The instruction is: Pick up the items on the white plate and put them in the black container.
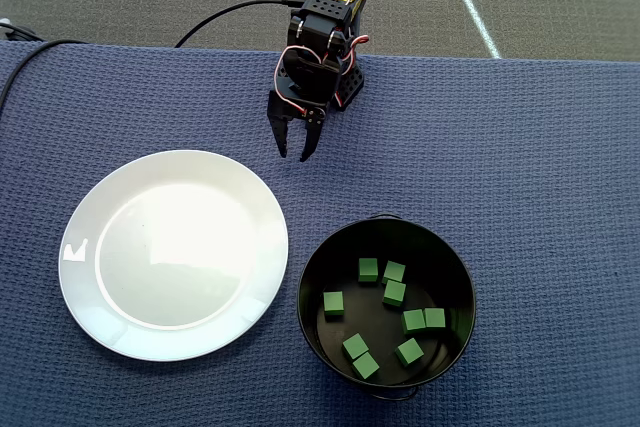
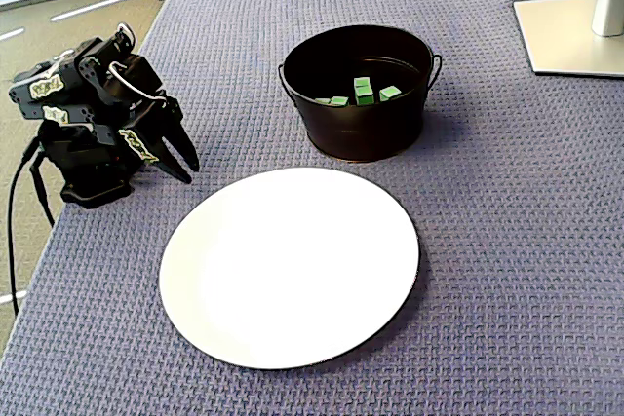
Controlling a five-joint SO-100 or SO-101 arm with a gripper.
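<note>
The white plate lies bare on the blue cloth, with nothing on it. Several small green cubes lie inside the black container, which stands beside the plate. My gripper is folded back close to the arm's base, pointing down at the cloth just beyond the plate's rim. Its fingers stand slightly apart and hold nothing.
The arm's base sits at the table's edge, with a black cable trailing off it. A monitor's flat grey stand rests at the top right of the fixed view. A blue woven cloth covers the table.
</note>
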